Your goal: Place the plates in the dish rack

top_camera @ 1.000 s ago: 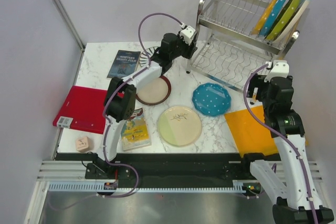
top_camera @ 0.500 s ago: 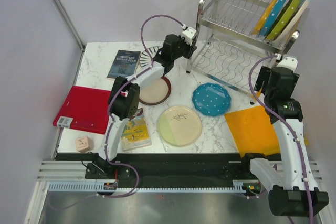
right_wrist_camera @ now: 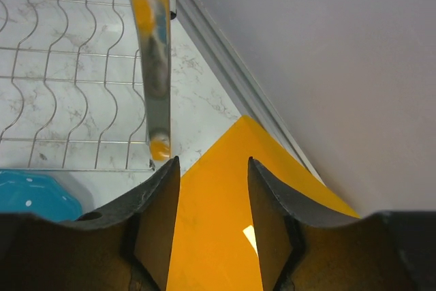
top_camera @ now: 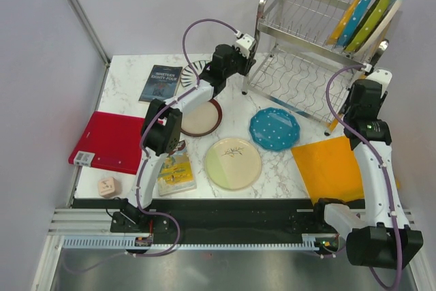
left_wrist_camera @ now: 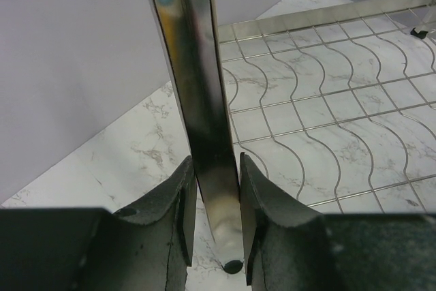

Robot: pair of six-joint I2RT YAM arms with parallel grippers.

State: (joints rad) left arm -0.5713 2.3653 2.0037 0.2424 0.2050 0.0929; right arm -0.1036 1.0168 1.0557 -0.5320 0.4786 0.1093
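The dish rack (top_camera: 300, 39) stands at the back right, with several plates (top_camera: 368, 18) upright in its upper shelf. On the table lie the teal dotted plate (top_camera: 274, 128), the cream-and-green plate (top_camera: 233, 162) and the maroon-rimmed plate (top_camera: 199, 118). The black-striped plate (top_camera: 195, 67) is partly hidden behind my left arm. My left gripper (top_camera: 248, 60) (left_wrist_camera: 216, 216) is shut on the rack's front-left leg (left_wrist_camera: 197, 100). My right gripper (top_camera: 355, 110) (right_wrist_camera: 212, 216) is open and empty above the orange board (right_wrist_camera: 211, 250), beside the rack's front-right leg (right_wrist_camera: 153, 66).
A red board (top_camera: 109, 141) lies at the left, with a dark book (top_camera: 161, 83) behind it. A picture book (top_camera: 176, 168) and a small pink block (top_camera: 107, 186) lie near the front. The orange board (top_camera: 330, 168) lies at the front right. Walls stand close on both sides.
My right arm has swung right and back, from beside the teal plate to the rack's front-right leg over the orange board. My left gripper has stayed at the rack's left leg.
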